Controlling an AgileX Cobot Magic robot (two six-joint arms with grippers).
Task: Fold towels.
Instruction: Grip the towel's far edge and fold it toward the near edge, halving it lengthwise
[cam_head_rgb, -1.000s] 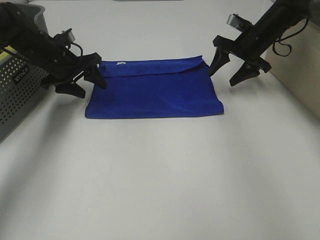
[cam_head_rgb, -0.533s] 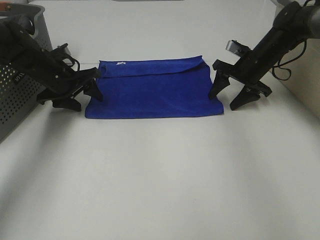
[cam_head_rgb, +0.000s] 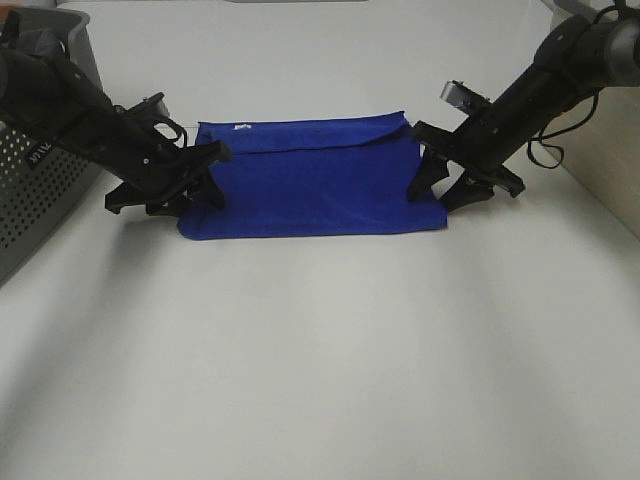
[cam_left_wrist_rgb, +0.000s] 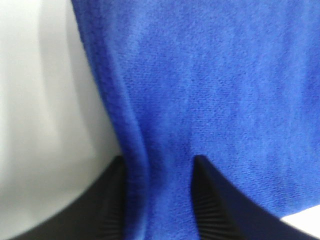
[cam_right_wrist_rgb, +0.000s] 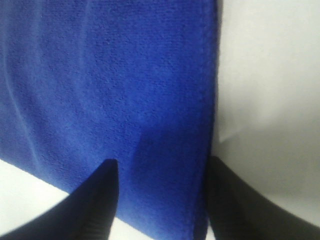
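Note:
A blue towel (cam_head_rgb: 310, 180) lies folded flat on the white table (cam_head_rgb: 320, 360), with a narrow flap along its far edge. My left gripper (cam_head_rgb: 200, 185) is low at the towel's left edge, open, one finger on each side of the edge. The left wrist view shows the towel (cam_left_wrist_rgb: 225, 75) bunching slightly between the fingers of that gripper (cam_left_wrist_rgb: 159, 162). My right gripper (cam_head_rgb: 430, 195) is low at the towel's right edge, open. In the right wrist view it (cam_right_wrist_rgb: 162, 162) stands astride the edge of the towel (cam_right_wrist_rgb: 100, 75).
A grey perforated basket (cam_head_rgb: 40, 170) stands at the left edge of the table, just behind my left arm. A beige panel (cam_head_rgb: 600, 150) stands at the right, beyond my right arm. Bare white table lies in front of the towel.
Both grippers came down and inward from beside the towel onto its left and right edges. The towel's left edge has been pushed slightly to the right.

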